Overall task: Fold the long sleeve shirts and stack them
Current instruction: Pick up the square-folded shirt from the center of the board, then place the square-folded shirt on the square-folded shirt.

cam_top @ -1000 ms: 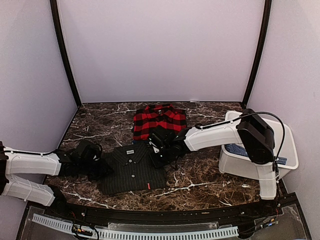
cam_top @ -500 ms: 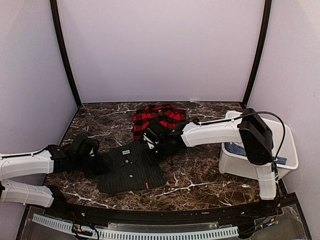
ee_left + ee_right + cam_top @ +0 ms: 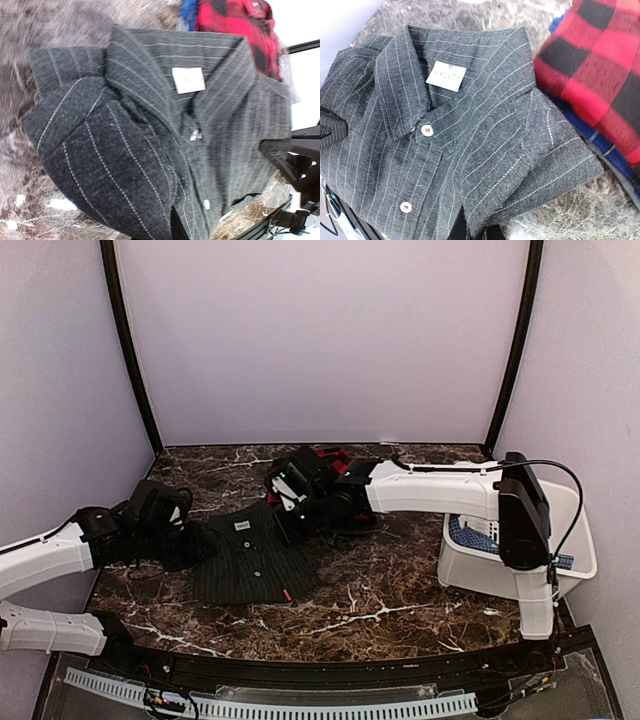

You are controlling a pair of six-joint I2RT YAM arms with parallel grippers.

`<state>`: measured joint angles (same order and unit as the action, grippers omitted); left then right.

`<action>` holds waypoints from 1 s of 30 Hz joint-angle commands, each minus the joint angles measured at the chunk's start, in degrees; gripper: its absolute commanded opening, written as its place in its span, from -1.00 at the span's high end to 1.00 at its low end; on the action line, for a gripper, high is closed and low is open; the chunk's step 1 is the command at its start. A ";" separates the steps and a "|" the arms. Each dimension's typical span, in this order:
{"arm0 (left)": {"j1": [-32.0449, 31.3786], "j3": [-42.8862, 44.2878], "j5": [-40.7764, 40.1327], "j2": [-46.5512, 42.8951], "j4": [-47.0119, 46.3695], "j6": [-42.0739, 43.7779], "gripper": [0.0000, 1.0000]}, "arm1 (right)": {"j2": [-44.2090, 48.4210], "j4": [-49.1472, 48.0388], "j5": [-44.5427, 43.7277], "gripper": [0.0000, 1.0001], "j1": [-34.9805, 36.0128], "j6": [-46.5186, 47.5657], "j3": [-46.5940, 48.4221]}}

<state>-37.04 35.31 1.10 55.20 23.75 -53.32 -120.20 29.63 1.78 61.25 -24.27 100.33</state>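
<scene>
The dark charcoal pinstriped shirt lies folded, collar toward the back, with its near hem on the table. My left gripper is shut on its left shoulder fold, and the cloth hides most of its fingers in the left wrist view. My right gripper is shut on the right shoulder fold, seen in the right wrist view. The red-and-black plaid shirt lies folded just behind, mostly hidden by my right arm. It shows beside the charcoal shirt in the right wrist view.
A white plastic bin stands at the right edge with blue checked cloth inside. A blue cloth edge shows under the plaid shirt. The dark marble table is walled on three sides.
Both grippers have risen, lifting the charcoal shirt's collar end off the table. My right arm now covers most of the plaid shirt.
</scene>
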 commanded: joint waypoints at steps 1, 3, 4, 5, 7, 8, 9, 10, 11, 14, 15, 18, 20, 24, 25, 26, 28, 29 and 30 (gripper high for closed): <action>-0.32 6.20 -0.45 -0.29 2.50 3.23 1.00 | 2.92 1.20 -1.42 1.00 0.13 2.10 4.65; -0.32 8.62 -2.17 0.62 3.18 4.16 1.00 | 3.32 1.96 -1.60 1.00 -0.58 2.58 5.62; -0.32 10.28 -2.53 1.47 3.24 4.86 1.00 | 3.65 2.11 -1.59 1.00 -0.98 2.82 5.89; -0.32 11.04 -2.65 2.63 3.15 5.23 1.00 | 4.09 2.16 -2.99 1.00 -1.49 2.98 6.15; -0.32 13.65 -2.78 4.95 2.29 6.42 1.00 | 4.88 2.76 -3.54 1.00 -2.70 3.63 6.78; -0.32 15.56 -2.69 5.90 1.53 7.27 1.00 | 5.15 3.02 -3.86 1.00 -3.36 3.95 7.19; -0.27 16.67 -2.51 8.06 1.02 7.71 1.00 | 5.42 3.37 -4.02 1.00 -4.14 4.27 7.64; -0.29 18.95 -2.09 9.17 -0.02 8.67 1.00 | 5.68 3.69 -4.13 1.00 -4.96 4.64 8.16; -0.25 20.12 -1.95 11.69 -0.37 9.11 1.00 | 5.88 4.11 -4.28 1.00 -5.79 4.91 8.78; -0.11 26.87 -1.56 16.99 -1.44 11.81 1.00 | 6.63 4.96 -4.66 1.00 -8.16 6.06 10.31; 0.26 28.08 -1.42 19.63 -1.65 12.39 1.00 | 6.69 5.35 -4.88 1.00 -8.97 6.46 10.76; 1.65 34.16 0.96 24.69 -3.14 14.61 1.00 | 6.91 5.54 -5.28 1.00 -11.65 7.23 11.33; 3.01 37.48 2.77 28.53 -4.61 15.51 1.00 | 6.71 5.45 -5.53 1.00 -14.08 7.67 11.58; 5.49 44.51 6.57 38.00 -6.87 17.00 1.00 | 5.50 6.01 -5.74 1.00 -17.78 8.55 13.57; 5.71 47.05 7.67 39.43 -7.11 17.52 1.00 | 4.98 6.28 -5.71 1.00 -18.59 8.73 14.28; 6.11 48.28 8.20 42.07 -7.17 17.67 1.00 | 4.53 6.50 -5.61 1.00 -19.27 9.06 14.95; 6.58 51.60 9.64 45.54 -7.66 17.94 1.00 | 3.83 6.61 -5.72 1.00 -20.52 9.58 16.06; 6.69 53.59 10.50 46.54 -8.08 18.04 1.00 | 3.45 6.70 -5.73 1.00 -21.20 9.71 16.50; 6.95 54.62 10.94 48.59 -8.22 18.06 1.00 | 2.91 7.03 -5.59 1.00 -21.89 9.76 17.15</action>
<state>-30.83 84.31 7.46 99.90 17.87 -37.36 -115.96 37.71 -3.09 41.28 -16.01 113.78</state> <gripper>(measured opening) 0.053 0.032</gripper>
